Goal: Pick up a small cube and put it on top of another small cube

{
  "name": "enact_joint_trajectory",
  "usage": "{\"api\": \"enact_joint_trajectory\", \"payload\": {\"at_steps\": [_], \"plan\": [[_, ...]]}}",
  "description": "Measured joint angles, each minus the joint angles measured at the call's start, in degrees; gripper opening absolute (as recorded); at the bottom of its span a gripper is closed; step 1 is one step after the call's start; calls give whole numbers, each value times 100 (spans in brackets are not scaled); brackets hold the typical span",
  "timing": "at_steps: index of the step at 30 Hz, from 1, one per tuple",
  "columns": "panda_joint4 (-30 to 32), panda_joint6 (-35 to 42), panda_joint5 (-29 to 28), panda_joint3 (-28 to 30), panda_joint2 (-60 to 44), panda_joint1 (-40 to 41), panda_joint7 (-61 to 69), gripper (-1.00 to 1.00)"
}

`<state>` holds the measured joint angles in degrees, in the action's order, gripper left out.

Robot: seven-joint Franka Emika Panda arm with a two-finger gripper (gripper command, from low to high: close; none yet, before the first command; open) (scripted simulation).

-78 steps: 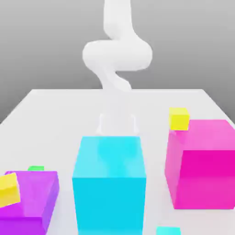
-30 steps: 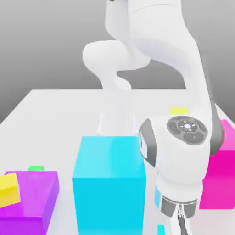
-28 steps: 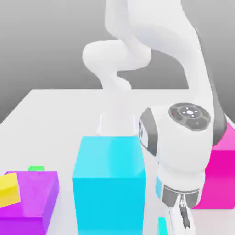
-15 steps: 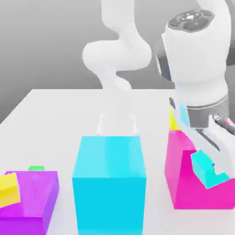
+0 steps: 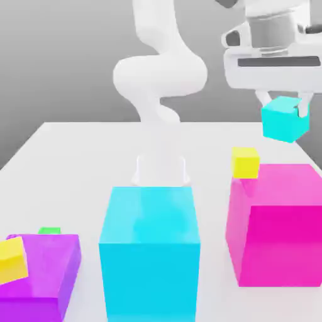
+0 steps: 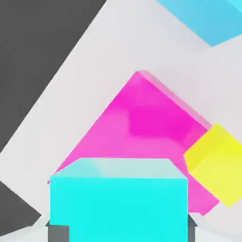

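My gripper (image 5: 284, 107) hangs high at the exterior view's right, shut on the small cyan cube (image 5: 285, 120), which is well above the big magenta block (image 5: 277, 220). In the hand view the held cyan cube (image 6: 118, 201) sits close in front, with the magenta block (image 6: 137, 127) below it. A small yellow cube (image 5: 245, 162) rests on the magenta block's back left corner; the hand view shows this yellow cube (image 6: 217, 163) beside the held one. Another small yellow cube (image 5: 12, 259) lies tilted on the purple block (image 5: 47, 270).
A tall large cyan block (image 5: 149, 248) stands at the front middle of the white table (image 5: 82, 163), also seen as the large cyan block (image 6: 208, 19) in the hand view. A small green cube (image 5: 49, 231) peeks behind the purple block. The arm's white base (image 5: 160, 166) rises behind the cyan block.
The gripper came down at the front right, closed on the small cyan cube on the table, and has lifted it up and back to a spot above the magenta block.
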<state>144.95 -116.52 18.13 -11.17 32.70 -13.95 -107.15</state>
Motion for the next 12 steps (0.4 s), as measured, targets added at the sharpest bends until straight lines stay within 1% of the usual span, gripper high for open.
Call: {"api": "enact_joint_trajectory", "payload": {"at_steps": [4,6,8,9,12], "plan": [[399,376,-569,-290,580,59,-141,-100],[700,167,-689,-403,554,97,-231,-100],[1017,-266,-672,-495,409,100,-249,-100],[1167,-487,-639,-555,332,118,-240,100],[1167,-487,-639,-555,332,118,-239,100]]}}
